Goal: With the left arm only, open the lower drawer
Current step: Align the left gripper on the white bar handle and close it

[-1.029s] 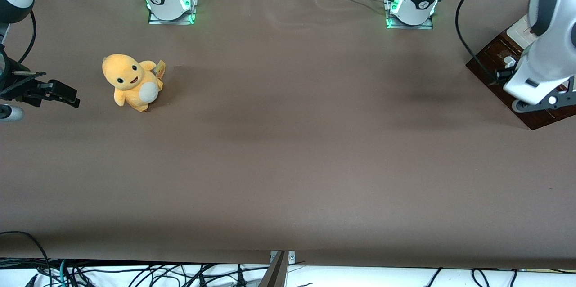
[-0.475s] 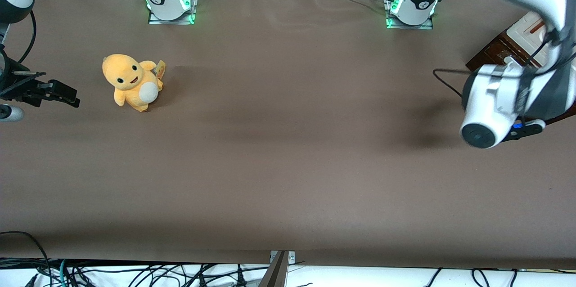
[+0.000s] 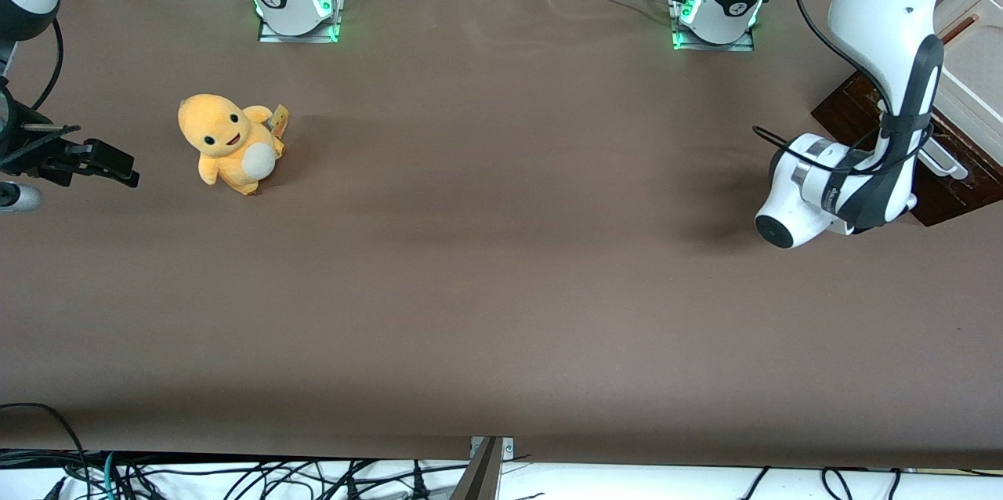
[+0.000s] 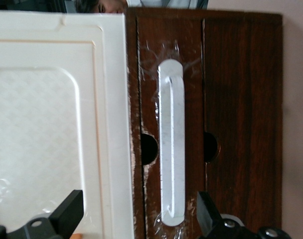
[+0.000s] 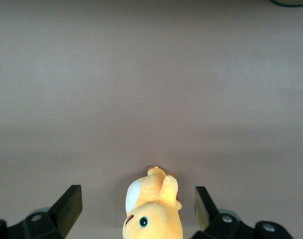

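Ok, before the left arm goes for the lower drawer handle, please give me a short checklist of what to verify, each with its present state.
1. Gripper open, fingers spread wide apart: ok.
2. White bar handle in sight of the wrist camera, lying between the two fingers: ok.
3. Gripper closed on the handle: not ok, nothing is gripped yet.
4. Lower drawer pulled out: cannot tell.
5. Cream panel beside the handle, clear of the fingers: cannot tell, one finger shows in front of it.
6. Plush toy away from the work area, toward the parked arm's end of the table: ok.
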You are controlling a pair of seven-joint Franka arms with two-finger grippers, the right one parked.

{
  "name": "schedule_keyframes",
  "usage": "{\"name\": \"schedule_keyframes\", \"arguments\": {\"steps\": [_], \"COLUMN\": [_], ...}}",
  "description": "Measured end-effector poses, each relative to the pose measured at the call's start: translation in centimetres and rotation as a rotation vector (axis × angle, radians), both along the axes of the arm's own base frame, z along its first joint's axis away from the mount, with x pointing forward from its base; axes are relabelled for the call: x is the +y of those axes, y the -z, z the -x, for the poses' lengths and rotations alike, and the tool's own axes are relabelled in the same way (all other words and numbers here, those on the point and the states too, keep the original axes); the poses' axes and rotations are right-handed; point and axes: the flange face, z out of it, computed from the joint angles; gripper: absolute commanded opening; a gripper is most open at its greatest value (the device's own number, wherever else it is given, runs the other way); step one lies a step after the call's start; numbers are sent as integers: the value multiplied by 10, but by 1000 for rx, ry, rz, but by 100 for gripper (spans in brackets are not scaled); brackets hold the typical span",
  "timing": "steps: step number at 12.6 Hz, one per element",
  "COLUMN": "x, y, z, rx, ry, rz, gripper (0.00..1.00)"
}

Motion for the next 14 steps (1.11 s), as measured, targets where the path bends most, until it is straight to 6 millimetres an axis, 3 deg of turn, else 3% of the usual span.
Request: {"name": "schedule_keyframes", "arguments": {"steps": [4, 5, 8, 11, 14], "x": [31, 36, 38, 37, 37], "y": [17, 21, 31, 41, 53], "z": [15, 19, 29, 36, 43], "rx": [14, 20, 44, 66, 90], "ry": [-16, -7, -8, 1, 29], "rz": [-31, -29, -23, -15, -12], "gripper": [99, 89, 71, 65, 38]}}
